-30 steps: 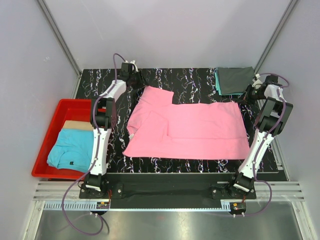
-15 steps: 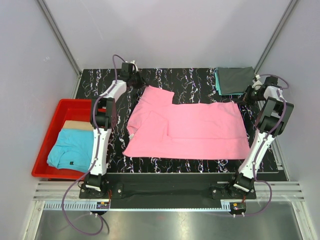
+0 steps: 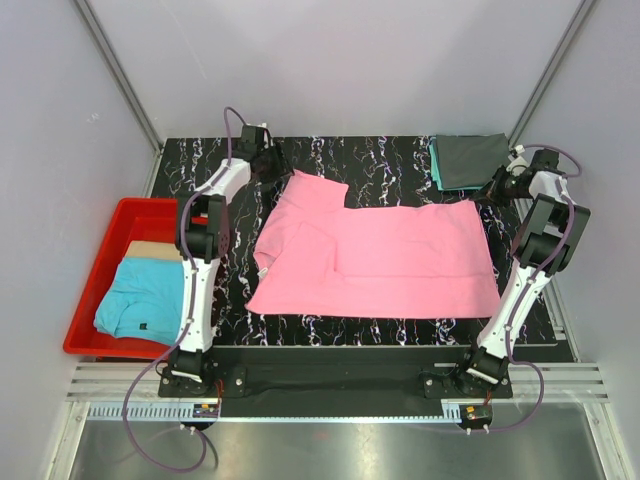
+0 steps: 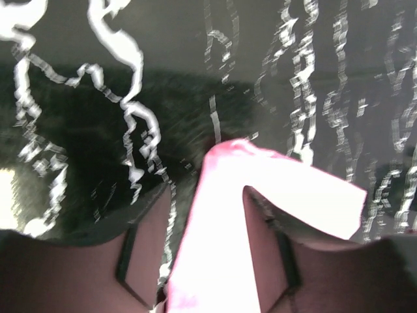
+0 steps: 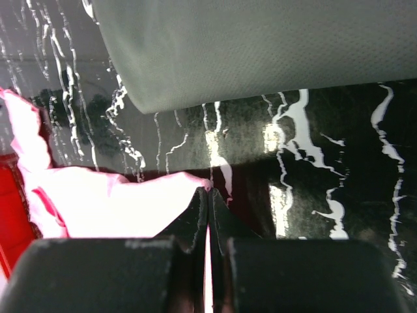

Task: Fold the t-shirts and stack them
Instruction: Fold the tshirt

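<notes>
Pink t-shirt [image 3: 380,255] is spread out on the tabletop [image 3: 390,160] between both arms. Right pincer [image 5: 208,192] is pinched tight on its corner tip, with the folded dark grey t-shirt [image 5: 260,45] just ahead of it. Left pincer [image 4: 207,190] is spread apart, pink cloth running between its fingers.

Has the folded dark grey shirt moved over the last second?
No. The dark grey shirt sits in the same spot at the far right corner of the table.
</notes>
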Robot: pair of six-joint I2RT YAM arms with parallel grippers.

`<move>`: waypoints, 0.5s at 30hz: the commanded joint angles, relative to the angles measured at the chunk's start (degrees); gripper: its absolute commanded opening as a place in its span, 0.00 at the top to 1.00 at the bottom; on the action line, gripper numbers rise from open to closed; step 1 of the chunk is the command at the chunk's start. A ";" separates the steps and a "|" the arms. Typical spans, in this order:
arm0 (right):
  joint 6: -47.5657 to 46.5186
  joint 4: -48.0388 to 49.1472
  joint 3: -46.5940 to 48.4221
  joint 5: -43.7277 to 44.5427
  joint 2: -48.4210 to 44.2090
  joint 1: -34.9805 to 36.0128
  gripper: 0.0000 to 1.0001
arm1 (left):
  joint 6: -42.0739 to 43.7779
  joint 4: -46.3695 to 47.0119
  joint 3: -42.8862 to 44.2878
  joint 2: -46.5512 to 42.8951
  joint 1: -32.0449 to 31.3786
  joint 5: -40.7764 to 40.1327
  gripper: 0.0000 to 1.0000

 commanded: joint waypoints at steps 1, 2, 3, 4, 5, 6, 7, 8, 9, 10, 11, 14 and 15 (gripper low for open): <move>1.08 1.82 0.50 -3.10 -3.36 0.28 1.00 | 3.35 1.84 -1.92 -5.17 -0.30 -3.76 0.45; 1.16 2.00 0.15 -3.19 -3.45 0.28 1.00 | 3.70 3.24 -0.96 -4.03 -0.30 -2.10 0.44; 1.25 2.26 0.06 -3.19 -3.53 0.36 1.00 | 3.88 2.91 0.27 -3.06 -0.30 -1.39 0.44; 1.25 2.18 0.23 -3.28 -3.36 0.36 1.00 | 4.06 1.69 1.67 -2.10 -0.57 -1.38 0.44; 1.08 1.83 0.49 -3.28 -3.01 0.36 1.00 | 4.84 -1.63 4.47 -0.35 -0.74 -2.77 0.46; 0.99 1.39 0.76 -3.19 -2.75 0.36 1.00 | 5.37 -3.66 5.28 0.19 -1.00 -3.48 0.46; 0.99 1.04 1.02 -3.19 -2.66 0.36 1.00 | 5.81 -5.77 5.72 0.46 -1.53 -4.71 0.47; 0.99 1.03 1.46 -3.45 -2.48 0.36 1.00 | 6.86 -8.23 5.21 -0.32 -1.62 -6.55 0.48; 1.08 1.03 1.46 -3.63 -2.22 0.36 1.00 | 7.22 -8.08 1.02 -1.46 -1.71 -7.09 0.48; 1.16 1.21 1.72 -3.89 -2.04 0.36 1.00 | 7.40 -7.04 -1.71 -2.86 -1.80 -7.36 0.48; 1.34 1.21 1.81 -4.42 -1.78 0.36 1.00 | 7.75 -4.59 -4.09 -5.23 -1.89 -7.18 0.47; 1.52 1.47 1.46 -4.60 -1.95 0.36 1.00 | 8.89 -5.43 -6.32 -5.96 -1.71 -6.14 0.47; 1.52 1.47 1.37 -4.60 -2.04 0.36 1.00 | 9.07 -6.57 -5.53 -5.52 -1.80 -5.61 0.49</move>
